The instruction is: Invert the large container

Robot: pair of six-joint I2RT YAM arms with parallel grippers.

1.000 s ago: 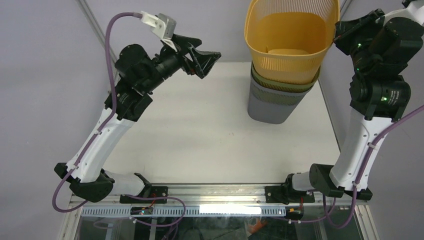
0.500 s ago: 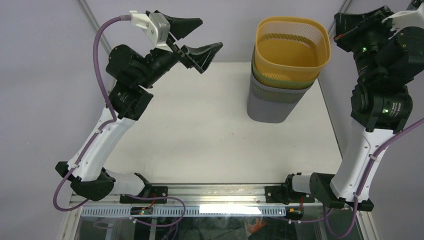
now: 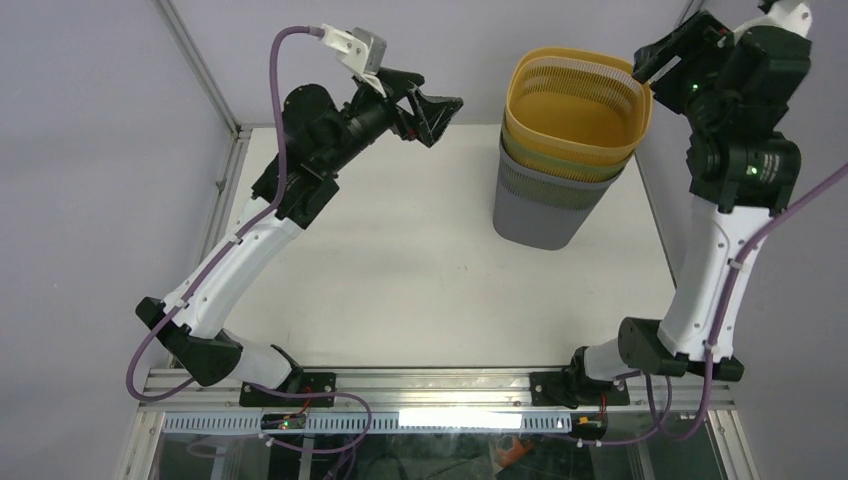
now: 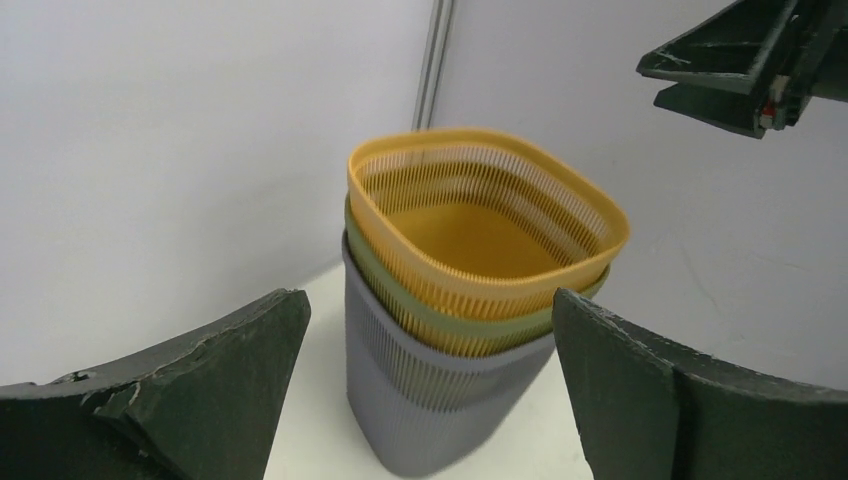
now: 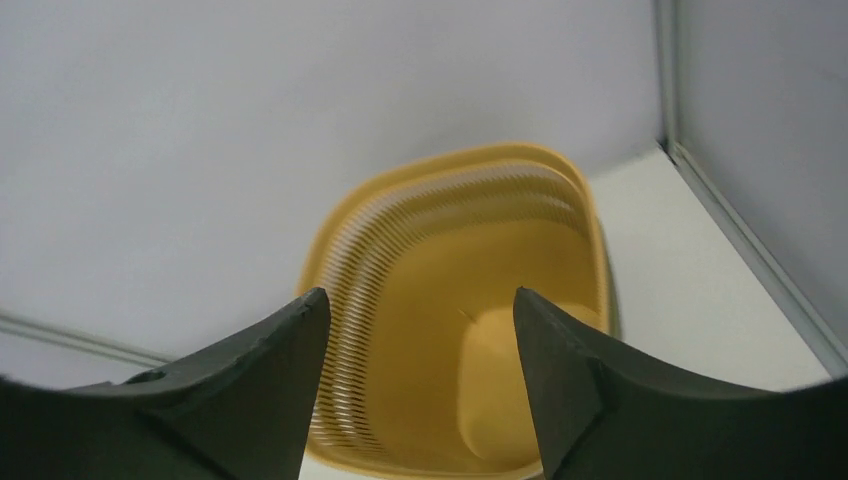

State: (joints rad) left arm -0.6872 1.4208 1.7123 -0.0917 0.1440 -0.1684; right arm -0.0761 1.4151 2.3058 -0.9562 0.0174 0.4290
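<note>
The grey basket [image 3: 540, 215], the largest, stood upright at the far right of the bench [image 3: 380, 270], with a green basket [image 4: 470, 322] and a yellow basket [image 3: 575, 120] nested inside it. The left gripper [image 3: 432, 106] hung beside the stack, its fingers apart and empty. The right gripper [image 3: 650, 62] hovered over the yellow rim, likewise spread. A pinch there would probably lift out only the yellow one, and tipping the stack so near the edge could spill it off.
</note>
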